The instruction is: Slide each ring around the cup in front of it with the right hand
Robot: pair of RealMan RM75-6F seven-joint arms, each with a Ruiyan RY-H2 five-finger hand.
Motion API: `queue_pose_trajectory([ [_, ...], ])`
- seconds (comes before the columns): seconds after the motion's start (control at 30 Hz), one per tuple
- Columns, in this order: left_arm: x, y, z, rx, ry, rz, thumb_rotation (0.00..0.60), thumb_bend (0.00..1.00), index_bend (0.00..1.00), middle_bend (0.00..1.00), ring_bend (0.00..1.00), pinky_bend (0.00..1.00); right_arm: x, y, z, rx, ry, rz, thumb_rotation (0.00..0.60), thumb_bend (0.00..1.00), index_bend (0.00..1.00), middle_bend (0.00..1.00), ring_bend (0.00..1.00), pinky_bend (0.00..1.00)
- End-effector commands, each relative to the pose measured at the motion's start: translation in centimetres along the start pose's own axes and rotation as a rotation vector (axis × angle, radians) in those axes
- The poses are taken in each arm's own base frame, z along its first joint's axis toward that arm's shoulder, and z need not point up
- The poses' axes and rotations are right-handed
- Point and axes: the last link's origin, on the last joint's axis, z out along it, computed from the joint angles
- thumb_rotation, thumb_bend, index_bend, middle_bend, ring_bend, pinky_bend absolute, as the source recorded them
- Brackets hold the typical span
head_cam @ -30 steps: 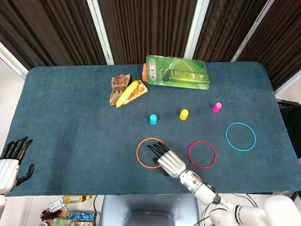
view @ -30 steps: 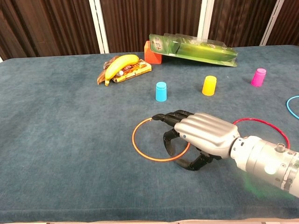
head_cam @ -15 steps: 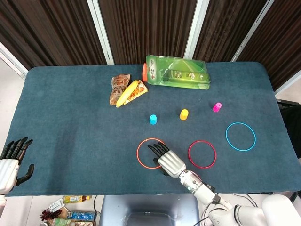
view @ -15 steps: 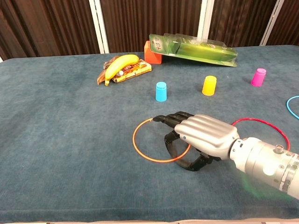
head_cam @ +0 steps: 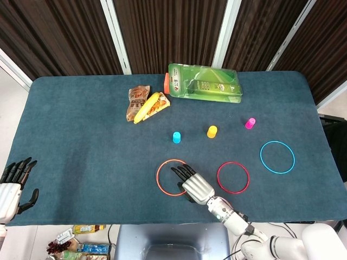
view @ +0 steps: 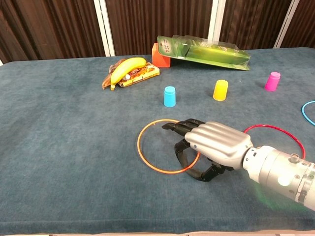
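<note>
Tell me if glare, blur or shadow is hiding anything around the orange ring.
Head view: even light, sharp, orange ring clear. Chest view: right robot hand shows soft sheen, no washout; it covers the ring's right side and shades the cloth beneath; a faint green glow sits under the wrist.

Dark brown vertical slat panels (head_cam: 162, 32) behind, w/ white posts (head_cam: 116, 35) btwn them. Table (head_cam: 81, 141) covered in blue-teal cloth. Pale floor (head_cam: 11, 81) at left. Even lighting.

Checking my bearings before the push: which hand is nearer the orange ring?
Right. The right hand lies over the orange ring's near-right side; the left hand sits far off at the table's near-left corner.
</note>
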Motion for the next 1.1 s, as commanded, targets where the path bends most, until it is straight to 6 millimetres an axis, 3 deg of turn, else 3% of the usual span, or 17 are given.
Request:
queue_pose_trajectory([
  [0.03,0.0,0.0,0.0,0.000,0.000,0.001,0.600,0.47,0.00,0.00,0.00,0.00,0.0,0.0,0.0,0.000,0.000,0.001,0.600,0.51,0.71,0.06,0.00,0.00],
  [0.53,0.1,0.0,0.0,0.001,0.005,-0.002,0.600,0.47,0.00,0.00,0.00,0.00,0.6,0.6,0.2,-0.020,0.040,0.012,0.600,0.57,0.85,0.11,0.00,0.00],
  [1.1,0.0,0.0,0.0,0.004,0.002,-0.002,0.600,0.47,0.00,0.00,0.00,0.00,4.4,1.2,1.2,-0.034,0.306,0.064,0.600,0.57,0.89,0.16,0.00,0.00],
])
